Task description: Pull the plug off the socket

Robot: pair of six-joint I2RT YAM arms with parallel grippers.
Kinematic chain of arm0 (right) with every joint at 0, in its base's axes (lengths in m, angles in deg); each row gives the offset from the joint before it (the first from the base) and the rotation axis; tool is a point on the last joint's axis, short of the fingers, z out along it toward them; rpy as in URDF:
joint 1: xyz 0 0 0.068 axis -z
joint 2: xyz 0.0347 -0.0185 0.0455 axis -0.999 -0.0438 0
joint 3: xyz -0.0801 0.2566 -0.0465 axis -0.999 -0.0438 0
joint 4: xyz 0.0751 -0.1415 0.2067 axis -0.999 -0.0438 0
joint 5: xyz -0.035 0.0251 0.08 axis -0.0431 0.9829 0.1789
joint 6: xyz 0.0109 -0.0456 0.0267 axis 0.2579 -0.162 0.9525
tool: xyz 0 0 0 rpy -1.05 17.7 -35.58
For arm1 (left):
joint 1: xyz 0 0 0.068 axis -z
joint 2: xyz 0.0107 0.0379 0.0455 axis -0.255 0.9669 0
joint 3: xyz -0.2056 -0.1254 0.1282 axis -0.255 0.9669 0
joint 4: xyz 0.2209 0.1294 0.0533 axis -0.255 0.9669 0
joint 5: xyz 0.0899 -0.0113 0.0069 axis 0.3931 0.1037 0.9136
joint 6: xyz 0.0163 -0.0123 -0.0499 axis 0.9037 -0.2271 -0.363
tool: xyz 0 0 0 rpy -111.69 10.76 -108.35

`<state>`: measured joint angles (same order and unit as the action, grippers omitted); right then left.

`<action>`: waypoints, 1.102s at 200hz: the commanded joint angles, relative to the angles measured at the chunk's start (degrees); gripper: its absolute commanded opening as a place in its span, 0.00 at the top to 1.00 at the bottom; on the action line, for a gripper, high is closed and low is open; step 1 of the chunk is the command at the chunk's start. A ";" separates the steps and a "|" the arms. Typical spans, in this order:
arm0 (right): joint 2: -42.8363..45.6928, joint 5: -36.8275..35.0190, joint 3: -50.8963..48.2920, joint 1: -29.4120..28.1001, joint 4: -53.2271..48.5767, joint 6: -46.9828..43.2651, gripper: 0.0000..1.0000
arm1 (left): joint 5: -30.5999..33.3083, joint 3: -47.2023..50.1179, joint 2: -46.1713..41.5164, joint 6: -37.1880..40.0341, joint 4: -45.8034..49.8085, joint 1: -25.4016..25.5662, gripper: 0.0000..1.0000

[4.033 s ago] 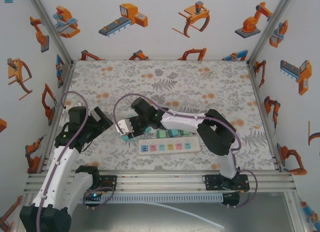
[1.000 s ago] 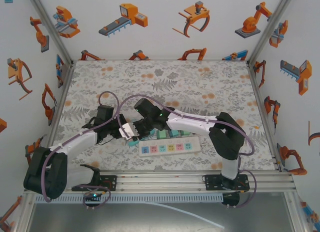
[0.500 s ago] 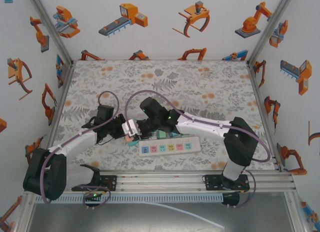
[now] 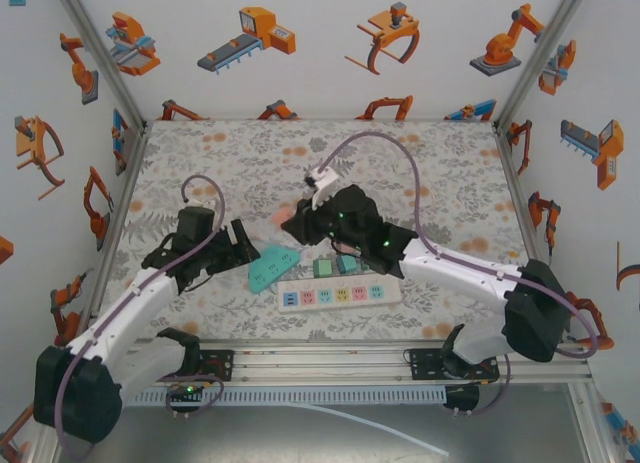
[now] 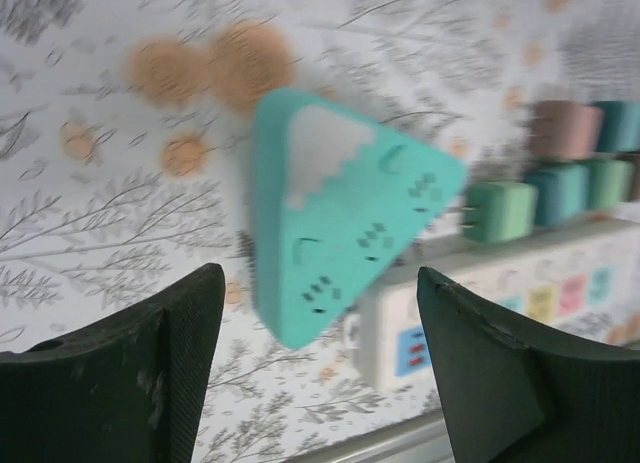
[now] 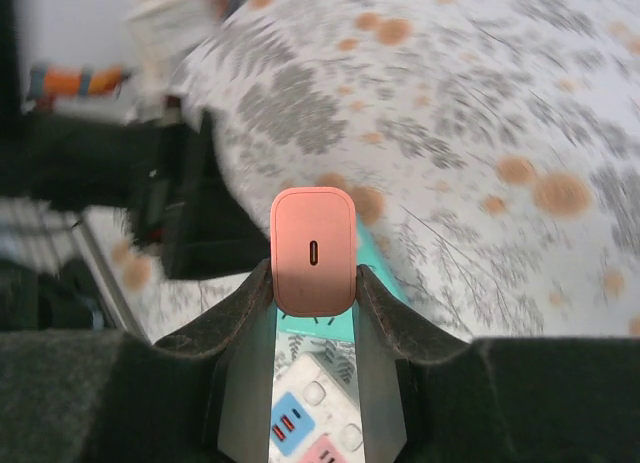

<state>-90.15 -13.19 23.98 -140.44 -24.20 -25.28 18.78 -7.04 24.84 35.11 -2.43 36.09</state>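
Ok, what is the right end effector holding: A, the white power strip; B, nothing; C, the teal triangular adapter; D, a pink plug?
D: the right wrist view shows the pink plug clamped in the right end effector, clear of the white power strip.

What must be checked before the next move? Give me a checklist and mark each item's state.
1. Pink plug apart from the teal socket: ok.
2. Right end effector shut on the plug: ok.
3. Left end effector open, not touching the socket: ok.
4. Socket lying flat beside the power strip: cannot tell.
5. Other plugs fully seated in the strip: cannot tell.
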 commanded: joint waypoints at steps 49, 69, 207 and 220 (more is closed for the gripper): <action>-2.53 -13.05 -6.57 4.26 -6.72 32.88 1.00 | -16.66 -0.31 -15.24 5.28 -7.44 9.32 0.12; -5.68 -12.69 -6.95 4.26 -6.47 35.59 1.00 | -17.27 -0.45 -15.91 7.14 -7.35 13.84 0.07; -17.29 -10.16 -4.56 4.26 -7.48 38.50 0.72 | -7.93 -0.46 -15.24 11.10 -3.24 20.60 0.01; -16.93 -10.37 -4.47 4.26 -8.32 38.51 0.69 | -7.44 -0.28 -15.46 11.00 -3.26 20.63 0.02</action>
<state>-106.59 -22.91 18.01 -136.20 -30.27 12.48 9.84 -7.13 10.37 44.94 -6.26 56.42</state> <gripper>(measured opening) 0.326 0.988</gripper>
